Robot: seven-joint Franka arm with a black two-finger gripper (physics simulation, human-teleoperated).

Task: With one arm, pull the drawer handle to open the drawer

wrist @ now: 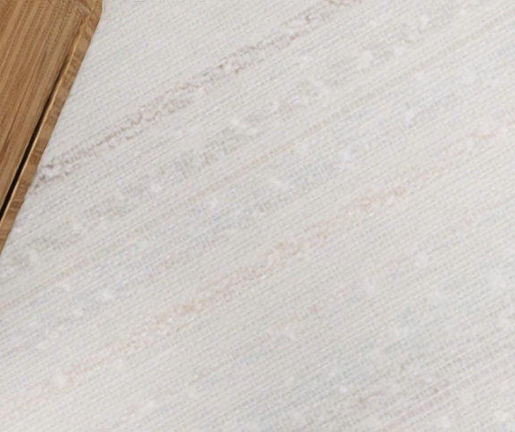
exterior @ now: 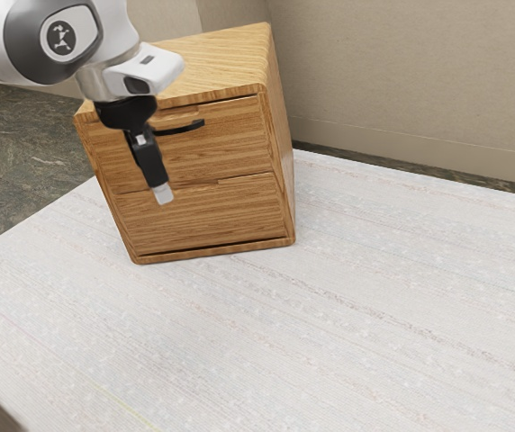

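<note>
Hanging downward before the wooden cabinet (exterior: 230, 54), the hand (exterior: 160, 191) sits in front of the upper drawer (exterior: 226, 148), its tip near the seam above the lower drawer (exterior: 212, 216). Whether it is clenched or released, I cannot tell. The black handle (exterior: 184, 128) runs out from behind it toward the exterior view's right. The upper drawer looks flush with the cabinet, which stands on the pale counter (exterior: 374, 297).
</note>
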